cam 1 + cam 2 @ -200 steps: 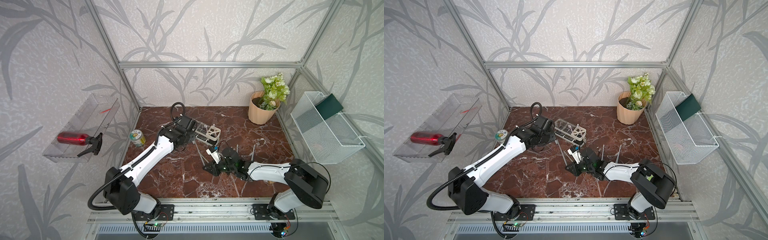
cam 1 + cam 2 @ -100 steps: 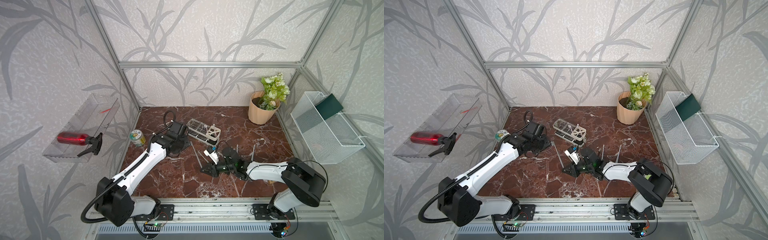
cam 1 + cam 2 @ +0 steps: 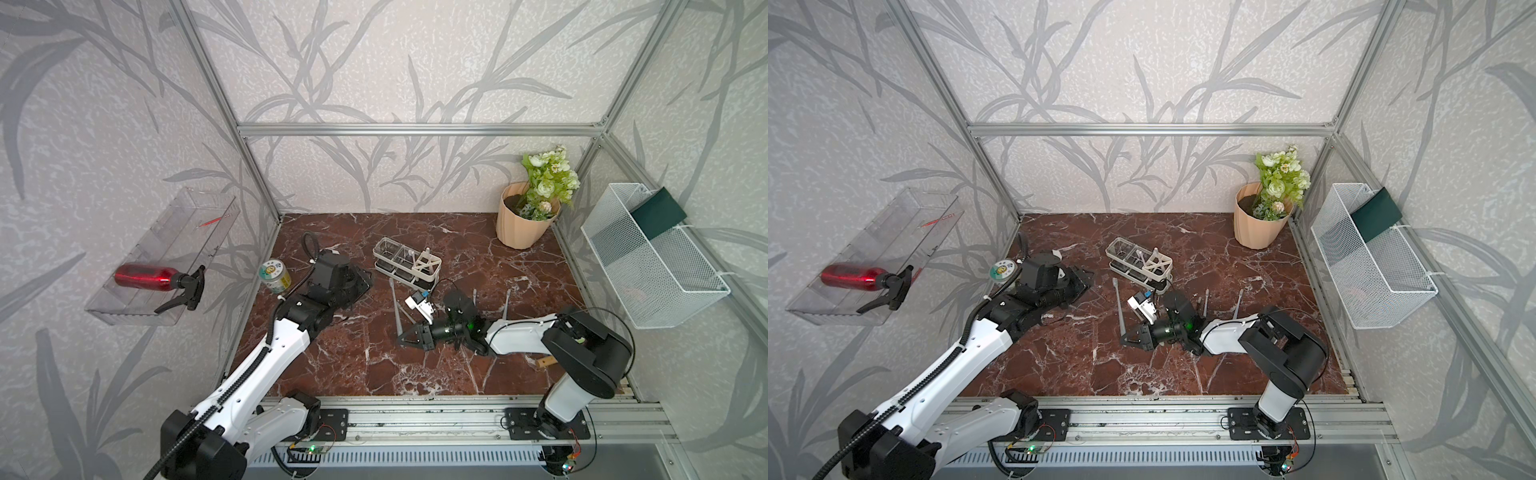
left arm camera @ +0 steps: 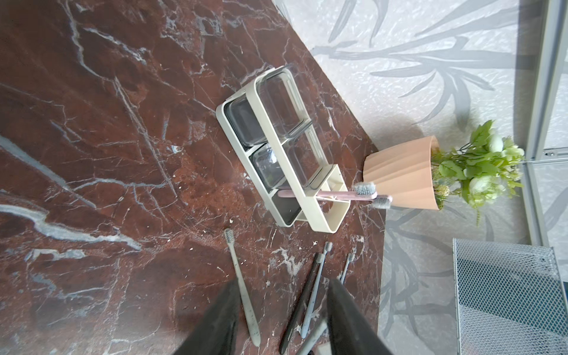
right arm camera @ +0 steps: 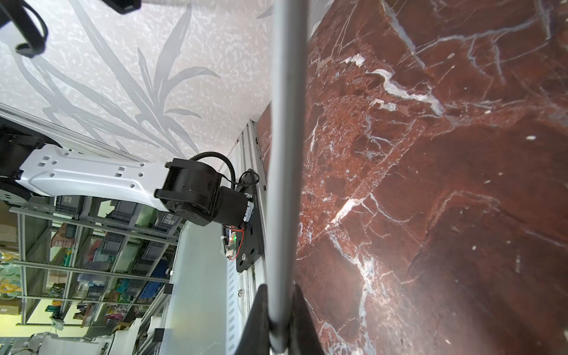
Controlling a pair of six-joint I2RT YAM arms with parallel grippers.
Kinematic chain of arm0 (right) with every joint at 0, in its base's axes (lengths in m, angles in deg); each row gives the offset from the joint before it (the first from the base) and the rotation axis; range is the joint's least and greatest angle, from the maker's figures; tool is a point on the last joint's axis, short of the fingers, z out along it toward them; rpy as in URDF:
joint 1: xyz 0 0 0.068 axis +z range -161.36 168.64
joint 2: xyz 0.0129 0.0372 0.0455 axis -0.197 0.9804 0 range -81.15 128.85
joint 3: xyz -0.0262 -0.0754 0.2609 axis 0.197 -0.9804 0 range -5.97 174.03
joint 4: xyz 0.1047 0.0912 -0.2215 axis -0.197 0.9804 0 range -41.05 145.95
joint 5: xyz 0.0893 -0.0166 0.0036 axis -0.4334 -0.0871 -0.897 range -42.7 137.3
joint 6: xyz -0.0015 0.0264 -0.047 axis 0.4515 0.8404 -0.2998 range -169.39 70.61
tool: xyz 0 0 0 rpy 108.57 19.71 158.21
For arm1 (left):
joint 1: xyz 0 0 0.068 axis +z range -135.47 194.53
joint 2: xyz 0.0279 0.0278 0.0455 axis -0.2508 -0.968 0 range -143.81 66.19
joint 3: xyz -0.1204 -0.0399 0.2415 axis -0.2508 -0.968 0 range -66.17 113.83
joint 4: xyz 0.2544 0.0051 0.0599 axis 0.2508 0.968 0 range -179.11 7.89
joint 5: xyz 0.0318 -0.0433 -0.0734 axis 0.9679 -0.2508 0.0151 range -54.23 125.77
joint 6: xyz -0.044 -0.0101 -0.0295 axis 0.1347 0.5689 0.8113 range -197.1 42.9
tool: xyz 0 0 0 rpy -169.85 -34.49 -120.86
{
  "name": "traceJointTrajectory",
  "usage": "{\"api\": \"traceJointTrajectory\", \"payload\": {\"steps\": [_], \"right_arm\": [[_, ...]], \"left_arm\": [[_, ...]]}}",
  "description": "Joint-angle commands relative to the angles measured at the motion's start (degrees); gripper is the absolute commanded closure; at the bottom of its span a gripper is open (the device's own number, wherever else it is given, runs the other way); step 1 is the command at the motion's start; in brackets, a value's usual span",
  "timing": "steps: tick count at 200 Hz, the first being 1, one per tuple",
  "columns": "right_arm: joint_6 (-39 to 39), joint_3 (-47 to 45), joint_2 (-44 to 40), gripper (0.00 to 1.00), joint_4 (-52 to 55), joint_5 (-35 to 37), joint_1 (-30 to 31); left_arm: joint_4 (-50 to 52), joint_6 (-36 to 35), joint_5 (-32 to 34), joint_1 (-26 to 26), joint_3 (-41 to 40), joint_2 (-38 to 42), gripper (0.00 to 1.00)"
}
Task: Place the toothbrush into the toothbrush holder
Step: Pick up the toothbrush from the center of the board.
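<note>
Right claw (image 3: 405, 337) is gripping the grey toothbrush (image 3: 396, 307) by its handle end, jaws pinched tight on it. The brush's long axis is pointing toward the back wall, where the toothbrush holder (image 3: 407, 264) is sitting just beyond its head on the surface (image 3: 353, 365). Left claw (image 4: 282, 287) is hanging open and empty nearby.

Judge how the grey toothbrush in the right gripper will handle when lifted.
Probably stiff: the toothbrush runs straight out of the right gripper. Likely light, being thin. Pinched near one end, its smooth handle might pivot.
</note>
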Motion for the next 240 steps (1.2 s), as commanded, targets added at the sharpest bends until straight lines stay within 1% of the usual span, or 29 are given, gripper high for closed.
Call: {"api": "traceJointTrajectory", "payload": {"steps": [1,19,23,35,47,57,89,131,171,212,240], "right_arm": [[1.9,1.5,1.4,1.00,-3.3,-2.2,-0.1],[1.8,2.3,1.4,1.00,-2.0,-2.7,-0.1],[1.7,2.5,3.0,1.00,-1.8,-2.7,-0.2],[1.8,2.7,3.3,1.00,-1.5,-2.8,-0.2],[1.5,3.1,3.5,1.00,-1.2,-2.7,-0.1],[0.8,3.4,3.6,1.00,1.8,-2.5,-0.1],[0.7,3.7,3.5,1.00,2.6,-2.7,-0.1],[0.4,4.6,4.5,1.00,4.2,-2.9,0.0],[-0.3,5.6,5.3,1.00,6.5,-3.0,0.1],[-0.8,6.0,5.4,1.00,7.9,-2.7,0.1],[-0.7,6.1,5.4,1.00,7.8,-2.9,0.2]], "left_arm": [[-4.6,2.6,-2.7,0.4,-2.2,-0.5,0.53],[-7.0,3.6,-4.1,0.3,-2.9,-0.9,0.53],[-7.5,3.7,-4.4,0.4,-2.9,-1.1,0.53],[-8.7,3.9,-5.8,0.3,-2.5,-1.9,0.53],[-8.4,3.7,-6.6,0.3,-1.6,-2.7,0.53],[-8.1,3.4,-6.8,0.4,-0.9,-3.0,0.53],[-7.4,2.3,-7.2,0.3,-0.4,-3.6,0.53],[-4.0,0.5,-9.6,0.2,1.3,-7.1,0.53],[-1.4,-1.0,-9.0,0.0,3.8,-8.5,0.53],[1.4,-3.5,-9.6,-1.2,6.1,-11.7,0.54],[4.9,-5.8,-8.4,-2.3,8.0,-14.1,0.55]]}}
